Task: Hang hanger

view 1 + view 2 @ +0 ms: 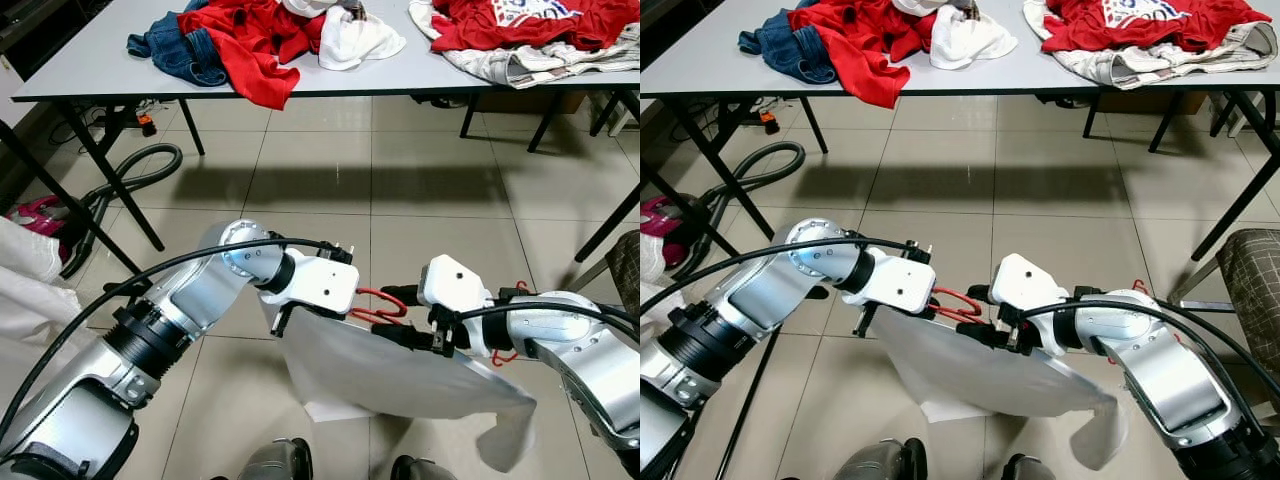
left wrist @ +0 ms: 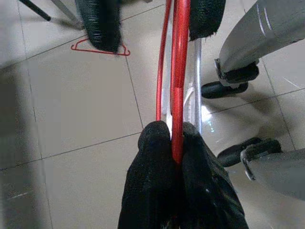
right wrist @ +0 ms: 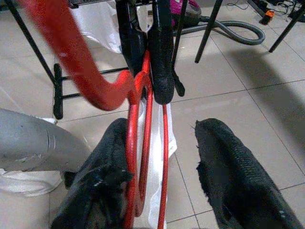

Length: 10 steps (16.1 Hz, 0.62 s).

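A red wire hanger (image 1: 381, 303) is held low over the tiled floor between my two arms, with a white garment (image 1: 400, 375) draped from it and sagging to the right. My left gripper (image 2: 170, 136) is shut on the hanger's red wire, pinching it between both black fingertips. Facing it from the right, my right gripper (image 3: 162, 129) is open. The hanger's wires run beside one of its fingers (image 3: 102, 167), and the other finger (image 3: 228, 162) stands apart. The hanger's hook (image 3: 71, 57) curves across the right wrist view, blurred.
A grey table (image 1: 90, 62) spans the far side, heaped with red clothes (image 1: 250, 40), jeans (image 1: 180, 45) and white cloth. A vacuum hose (image 1: 130, 170) and black rack legs lie at left, a chair (image 1: 1250, 270) at right. Another red hanger (image 2: 100, 47) lies on the floor.
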Motion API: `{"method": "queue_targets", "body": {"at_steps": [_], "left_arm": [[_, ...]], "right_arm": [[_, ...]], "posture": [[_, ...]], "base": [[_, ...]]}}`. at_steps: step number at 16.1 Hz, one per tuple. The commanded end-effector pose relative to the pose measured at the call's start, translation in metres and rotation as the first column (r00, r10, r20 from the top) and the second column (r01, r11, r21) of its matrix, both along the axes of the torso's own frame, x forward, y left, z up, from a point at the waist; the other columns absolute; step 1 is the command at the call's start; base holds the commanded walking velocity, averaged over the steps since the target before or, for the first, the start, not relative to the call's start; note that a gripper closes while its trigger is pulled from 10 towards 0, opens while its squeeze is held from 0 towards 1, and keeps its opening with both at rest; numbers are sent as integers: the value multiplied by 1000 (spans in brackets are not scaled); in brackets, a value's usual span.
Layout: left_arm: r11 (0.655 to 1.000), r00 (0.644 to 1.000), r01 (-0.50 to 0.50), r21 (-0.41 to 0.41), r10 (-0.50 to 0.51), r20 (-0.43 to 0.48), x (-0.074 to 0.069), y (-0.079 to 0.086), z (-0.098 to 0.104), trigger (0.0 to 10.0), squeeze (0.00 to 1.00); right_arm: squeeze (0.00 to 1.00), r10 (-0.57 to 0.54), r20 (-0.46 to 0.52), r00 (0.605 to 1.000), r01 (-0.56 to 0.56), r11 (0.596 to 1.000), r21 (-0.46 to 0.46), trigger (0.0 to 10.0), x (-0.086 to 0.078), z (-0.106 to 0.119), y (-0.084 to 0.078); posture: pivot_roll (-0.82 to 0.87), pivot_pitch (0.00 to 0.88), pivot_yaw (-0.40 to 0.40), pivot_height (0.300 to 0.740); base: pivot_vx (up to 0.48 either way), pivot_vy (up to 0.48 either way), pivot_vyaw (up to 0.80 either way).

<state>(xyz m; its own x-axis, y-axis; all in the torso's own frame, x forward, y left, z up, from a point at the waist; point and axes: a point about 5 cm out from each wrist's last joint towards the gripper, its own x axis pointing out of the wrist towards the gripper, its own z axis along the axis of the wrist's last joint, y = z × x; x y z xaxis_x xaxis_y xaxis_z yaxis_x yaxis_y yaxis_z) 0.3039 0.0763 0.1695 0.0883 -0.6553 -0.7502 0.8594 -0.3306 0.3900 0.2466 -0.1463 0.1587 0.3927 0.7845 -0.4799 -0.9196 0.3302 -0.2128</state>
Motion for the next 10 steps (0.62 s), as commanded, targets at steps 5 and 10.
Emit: {"method": "queue_targets", "body": {"at_steps": [5, 10], "left_arm": [[1000, 999, 23, -14, -23, 35, -1, -2, 10, 10000, 0], [1000, 999, 15, -23, -14, 51, 3, -1, 14, 10000, 0]], "right_arm": [[0, 24, 10, 1000, -24, 1000, 8, 0, 2, -2, 5], [0, 22, 3, 1000, -22, 1000, 21, 0, 6, -4, 5]], "posture": [[90, 133, 112, 740], [93, 118, 112, 740]], "base": [[0, 0, 0], [0, 0, 0]]}}
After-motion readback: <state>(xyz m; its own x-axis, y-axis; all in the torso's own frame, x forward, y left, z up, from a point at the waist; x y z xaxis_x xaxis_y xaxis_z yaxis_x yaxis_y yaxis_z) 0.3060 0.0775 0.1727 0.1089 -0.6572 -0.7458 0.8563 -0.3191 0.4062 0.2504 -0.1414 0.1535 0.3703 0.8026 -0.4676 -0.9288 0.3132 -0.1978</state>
